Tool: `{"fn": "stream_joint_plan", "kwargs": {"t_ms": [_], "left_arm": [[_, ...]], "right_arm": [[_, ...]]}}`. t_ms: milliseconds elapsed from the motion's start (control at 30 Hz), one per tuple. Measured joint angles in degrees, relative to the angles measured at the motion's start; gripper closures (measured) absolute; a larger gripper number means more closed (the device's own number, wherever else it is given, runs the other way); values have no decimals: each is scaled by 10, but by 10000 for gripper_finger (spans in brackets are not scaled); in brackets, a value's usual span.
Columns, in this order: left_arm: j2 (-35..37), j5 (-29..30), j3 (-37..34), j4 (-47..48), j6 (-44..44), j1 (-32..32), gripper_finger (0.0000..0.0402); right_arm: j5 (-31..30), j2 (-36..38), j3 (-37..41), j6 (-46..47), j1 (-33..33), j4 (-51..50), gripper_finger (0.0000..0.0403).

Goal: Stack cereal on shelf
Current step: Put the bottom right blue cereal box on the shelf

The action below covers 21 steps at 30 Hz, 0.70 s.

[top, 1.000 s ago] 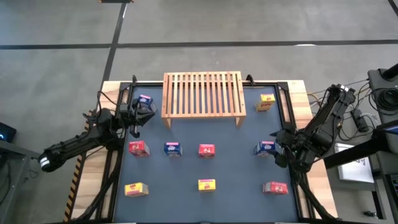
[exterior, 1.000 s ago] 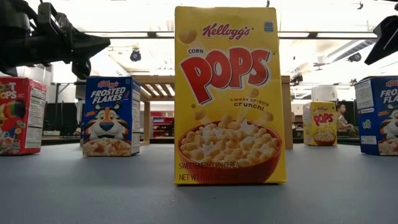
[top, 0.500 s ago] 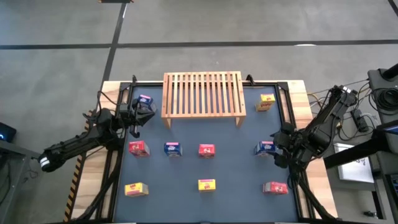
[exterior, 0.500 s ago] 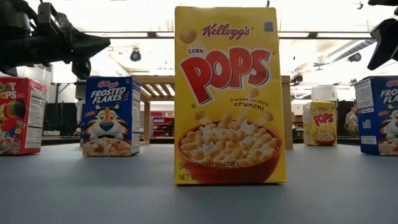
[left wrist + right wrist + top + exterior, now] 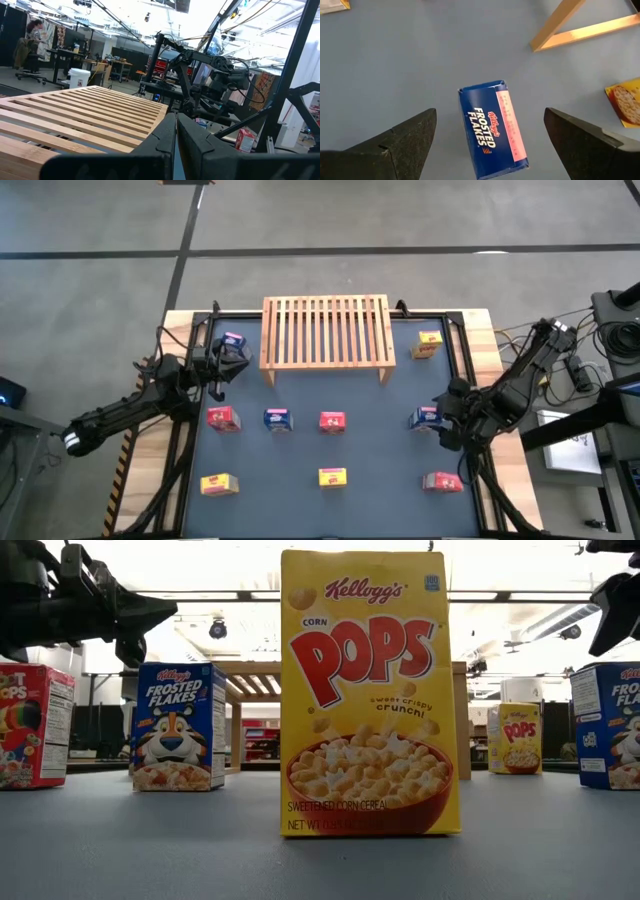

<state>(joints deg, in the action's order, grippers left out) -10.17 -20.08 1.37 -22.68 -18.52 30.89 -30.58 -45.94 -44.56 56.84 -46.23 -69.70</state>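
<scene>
The wooden slatted shelf (image 5: 325, 330) stands at the table's far middle. Several small cereal boxes stand upright on the dark mat: red (image 5: 222, 418), blue (image 5: 277, 419), red (image 5: 332, 421), blue, yellow (image 5: 332, 476), yellow (image 5: 218, 484), red (image 5: 442, 481), yellow (image 5: 429, 343), blue (image 5: 233, 340). My right gripper (image 5: 490, 117) hangs open above the right blue Frosted Flakes box (image 5: 492, 130), one finger on either side and clear of it. My left gripper (image 5: 176, 131) is shut and empty, raised beside the shelf's left end (image 5: 75, 115).
A black frame (image 5: 190, 430) runs around the mat. The nearest yellow Corn Pops box (image 5: 370, 690) fills the middle of the low view. Cables and equipment (image 5: 600, 350) lie off the table's right side. Open mat lies between the rows of boxes.
My right gripper has turned a little at the wrist and edged toward the right blue box, staying open above it. The boxes and the shelf have kept their places.
</scene>
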Motion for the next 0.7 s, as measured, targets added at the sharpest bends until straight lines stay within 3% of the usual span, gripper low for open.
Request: {"fn": "stream_joint_plan", "kwargs": {"t_ms": [467,700], "left_arm": [[0,0,0,0,0,0,402],[0,0,0,0,0,0,402]], "right_arm": [[27,-11,8,-55,49,-3,44],[75,-11,20,-98,86,18,44]]}}
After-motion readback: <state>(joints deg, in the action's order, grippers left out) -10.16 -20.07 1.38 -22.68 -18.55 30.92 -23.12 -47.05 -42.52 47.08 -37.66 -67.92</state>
